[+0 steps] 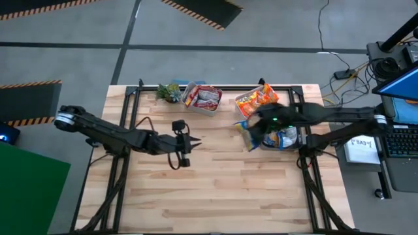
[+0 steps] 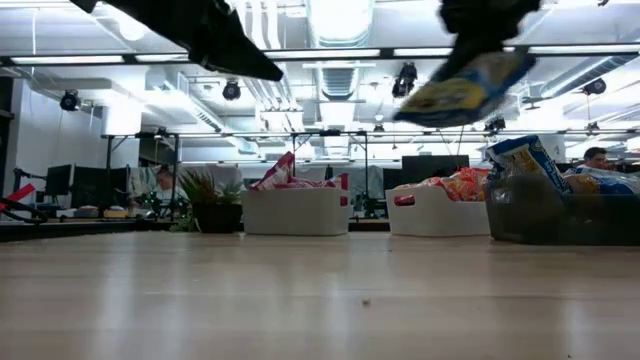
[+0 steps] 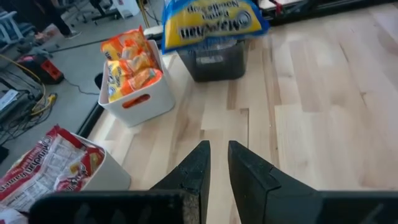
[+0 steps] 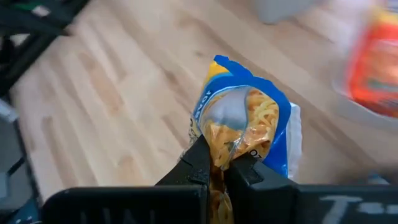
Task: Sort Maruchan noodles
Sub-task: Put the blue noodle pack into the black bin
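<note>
My right gripper [image 4: 221, 165] is shut on a blue-yellow Maruchan packet [image 4: 249, 124] above the table's right middle [image 1: 247, 134], beside the dark tub [image 1: 281, 147]. The low view shows this packet [image 2: 470, 85] high in the air. The dark tub holds more blue-yellow packets [image 2: 525, 155]. Orange-red packets [image 1: 256, 101] fill one white tub, and pink-red packets [image 1: 204, 96] fill another. My left gripper [image 1: 194, 144] waits over the table's left middle with its fingers [image 3: 217, 152] open by a narrow gap, touching nothing. My right gripper pinches the blue-yellow packet between its two fingers at one crumpled end [image 4: 219, 149], where the wrapper is bunched. The rest of the packet stands out beyond the fingertips. It is lifted clear of the table and tilted [image 2: 470, 85].
Three tubs stand along the far half of the table: a white one with pink-red packets [image 2: 295, 212], a white one with orange-red packets [image 2: 440, 215] and a dark one [image 2: 560, 215]. A small green plant [image 1: 168, 91] sits at the far edge. Bare wood [image 1: 215, 189] spans the near half.
</note>
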